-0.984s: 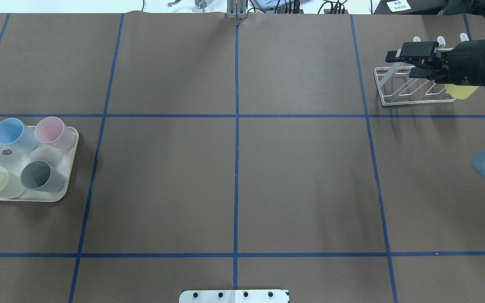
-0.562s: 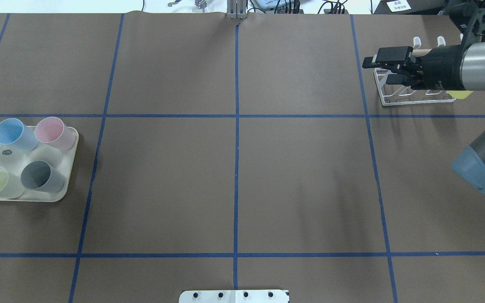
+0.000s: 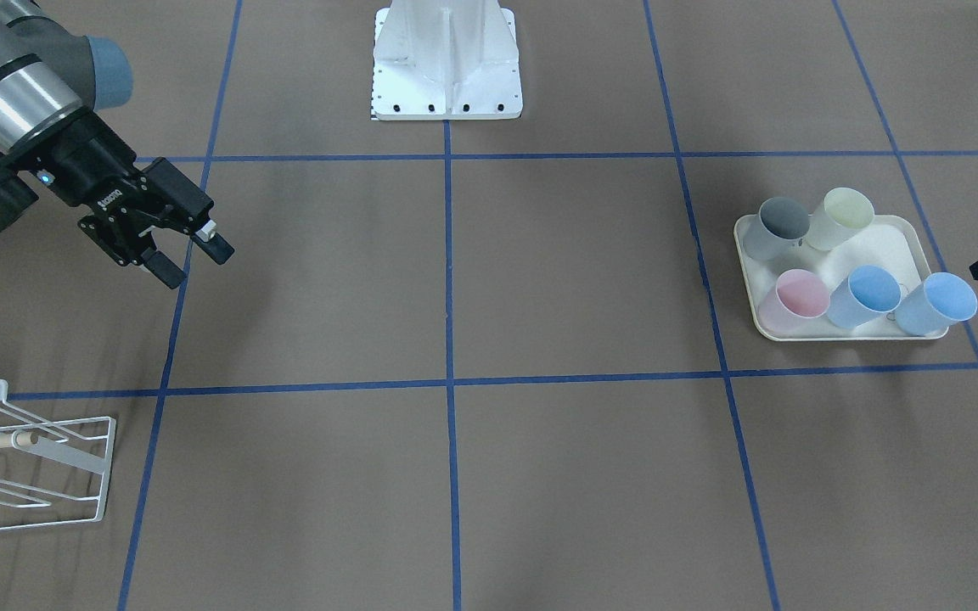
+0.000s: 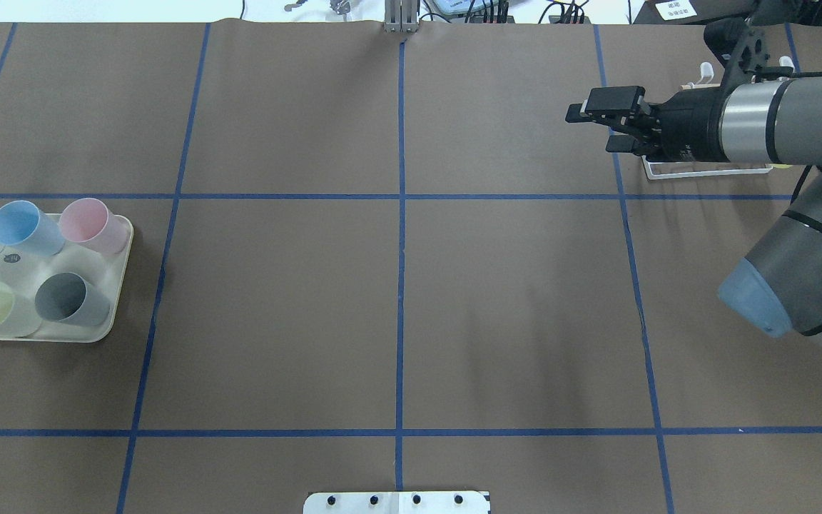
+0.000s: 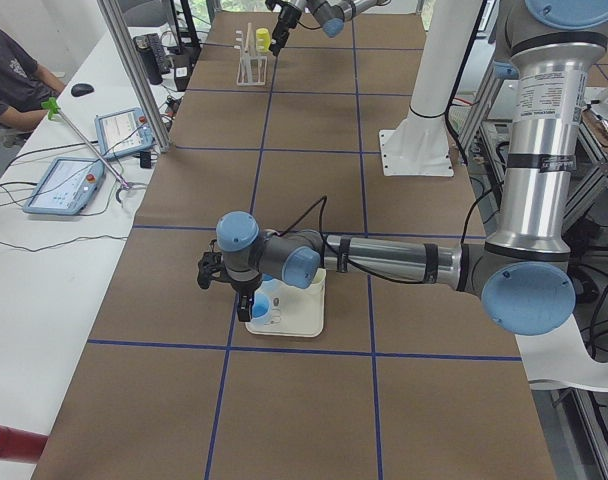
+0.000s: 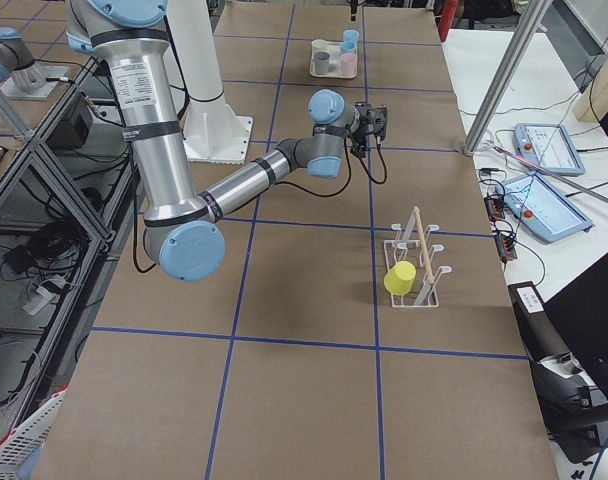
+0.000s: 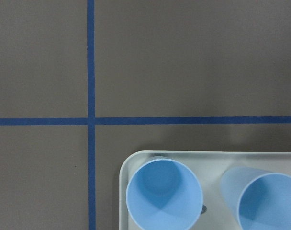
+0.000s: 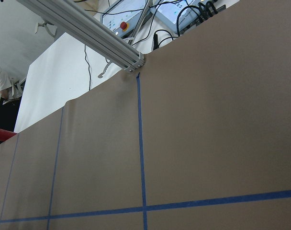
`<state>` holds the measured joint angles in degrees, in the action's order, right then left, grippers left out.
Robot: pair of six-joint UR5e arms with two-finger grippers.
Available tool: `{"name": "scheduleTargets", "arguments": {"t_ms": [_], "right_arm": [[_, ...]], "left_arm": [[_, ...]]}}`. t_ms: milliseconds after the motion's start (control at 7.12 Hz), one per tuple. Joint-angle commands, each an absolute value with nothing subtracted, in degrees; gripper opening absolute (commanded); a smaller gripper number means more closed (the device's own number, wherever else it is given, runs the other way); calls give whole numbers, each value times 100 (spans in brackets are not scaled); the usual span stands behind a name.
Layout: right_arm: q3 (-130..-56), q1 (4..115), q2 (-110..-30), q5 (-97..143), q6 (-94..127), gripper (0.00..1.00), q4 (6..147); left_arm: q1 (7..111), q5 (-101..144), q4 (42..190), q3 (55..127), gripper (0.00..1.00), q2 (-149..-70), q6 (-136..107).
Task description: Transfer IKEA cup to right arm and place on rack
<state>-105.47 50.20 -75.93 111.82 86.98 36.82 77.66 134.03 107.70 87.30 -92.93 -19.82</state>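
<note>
The right-end view shows us plainly the yellow cup (image 6: pixel 400 277) upturned on the rack (image 6: pixel 424 270) near the bench's (image 4: pixel 397 300) far right corner; overhead, the right arm (image 4: pixel 796 118) mostly hides it. The right gripper's (image 4: pixel 591 128) fingers are spread, empty, above open bench. The left gripper's (image 5: pixel 246 302) fingers are empty too, but whether they are spread we cannot tell.

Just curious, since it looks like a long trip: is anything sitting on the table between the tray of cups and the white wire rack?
Nothing visible does. No object lies on the table between the tray and the rack. Only the right gripper hangs open and empty above it, near the rack, where one yellow cup sits.
</note>
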Motion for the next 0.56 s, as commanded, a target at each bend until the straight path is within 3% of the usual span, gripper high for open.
{"name": "scheduleTargets", "arguments": {"t_ms": [0, 281, 422], "right_arm": [[-10433, 4878, -7462, 11057, 8728, 99, 3665], [-10406, 4878, -7418, 11057, 8728, 99, 3656], [-10398, 4878, -7418, 11057, 8728, 99, 3648]], "left_arm": [[7761, 13403, 11057, 8341, 100, -9413, -2012], [7743, 13403, 11406, 8079, 99, -9413, -2039], [7734, 13403, 11547, 7964, 92, -9430, -2065]]}}
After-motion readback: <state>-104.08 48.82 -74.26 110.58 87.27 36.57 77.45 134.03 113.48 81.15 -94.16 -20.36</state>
